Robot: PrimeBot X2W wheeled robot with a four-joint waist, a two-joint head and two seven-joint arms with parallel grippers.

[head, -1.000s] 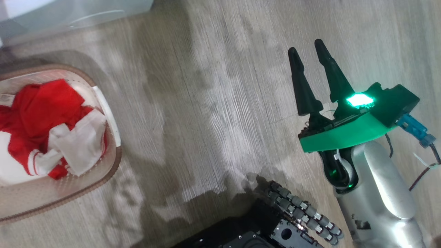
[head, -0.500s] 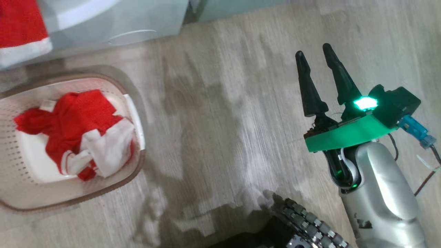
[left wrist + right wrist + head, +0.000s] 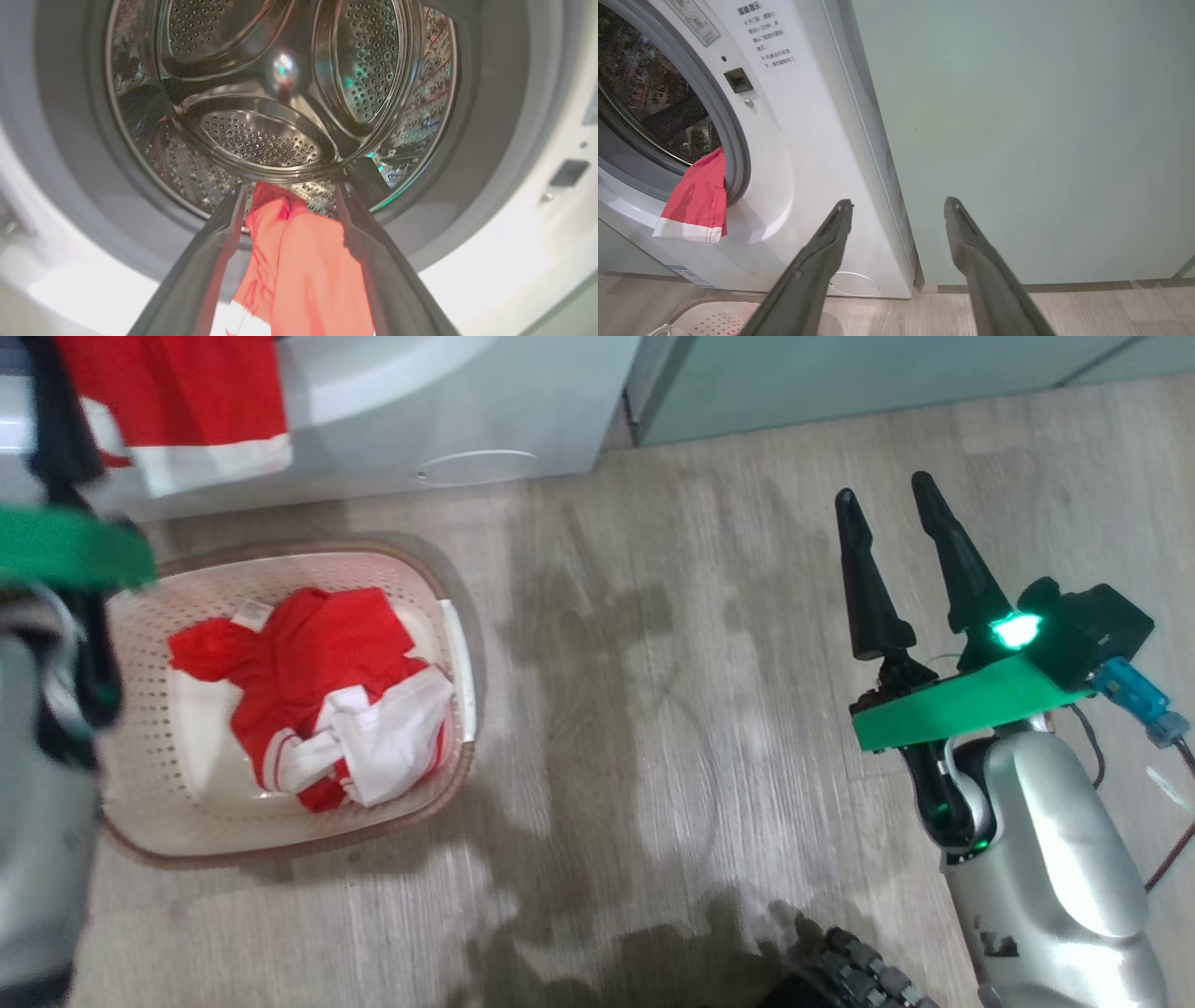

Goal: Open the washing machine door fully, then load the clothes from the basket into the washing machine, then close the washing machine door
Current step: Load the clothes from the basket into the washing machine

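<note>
Presently, in the head view, the basket [image 3: 168, 784] stands on the floor [image 3: 653, 709] directly before the washing machine [image 3: 448, 411], close to its base. I judge it was put there to keep each lift to the drum short. The clothes [image 3: 317, 691], red with white panels, lie heaped inside it. One hanging garment [image 3: 177, 401] droops over the machine's front lip. The right gripper [image 3: 884, 493] hovers above bare floor, well off to the right of the machine. Its fingers are apart with nothing between them; I judge it is parked clear of the loading path.

In the left wrist view, the left gripper [image 3: 292, 189] sits at the machine's mouth, aimed into the steel drum [image 3: 261, 135]. Its fingers are spread wide. The red garment lies between them without being pinched and rests loose across the grey gasket [image 3: 70, 149], part inside and part outside.

In the right wrist view, that garment's white-trimmed hem hangs down the machine's white front, outside the gasket. A pale green cabinet [image 3: 1017, 140] stands just beside the machine on its right.

Finding: loading is partway done, with clothes remaining in the basket. The draped garment needs pushing fully into the drum. Otherwise I expect the washing machine door would trap the hem against the gasket.
</note>
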